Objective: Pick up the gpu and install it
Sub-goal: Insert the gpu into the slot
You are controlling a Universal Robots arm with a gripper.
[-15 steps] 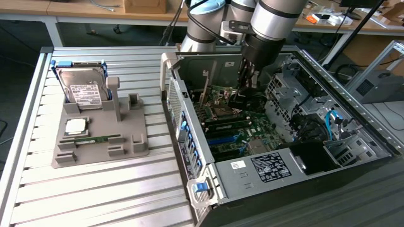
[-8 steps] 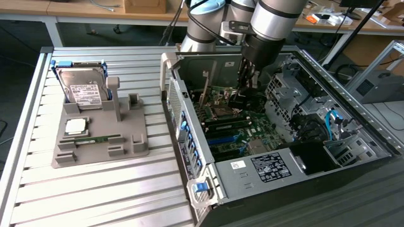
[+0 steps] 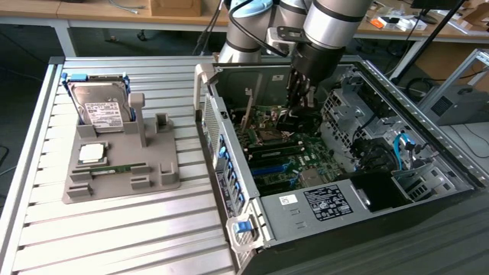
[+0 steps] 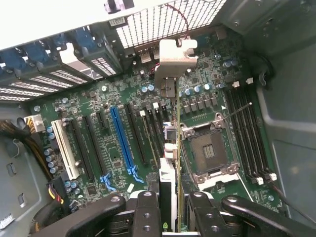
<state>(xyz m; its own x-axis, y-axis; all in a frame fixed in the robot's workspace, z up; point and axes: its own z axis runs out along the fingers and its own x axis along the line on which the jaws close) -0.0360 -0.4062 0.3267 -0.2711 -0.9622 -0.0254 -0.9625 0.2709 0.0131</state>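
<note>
gpu (image 4: 176, 64) over motherboard (image 4: 89, 101), inside case (image 3: 294, 220)

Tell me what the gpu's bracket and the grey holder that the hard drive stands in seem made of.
The gpu bracket: probably thin sheet metal, pale matte silver, with a bent tab at its end. The holder: likely moulded or printed plastic, dull grey, blocky, no shine.

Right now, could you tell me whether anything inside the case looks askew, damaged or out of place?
Nothing stands out. The gpu hangs edge-on in the end effector above the motherboard, roughly parallel to its slots; no damage or loose parts show.
</note>
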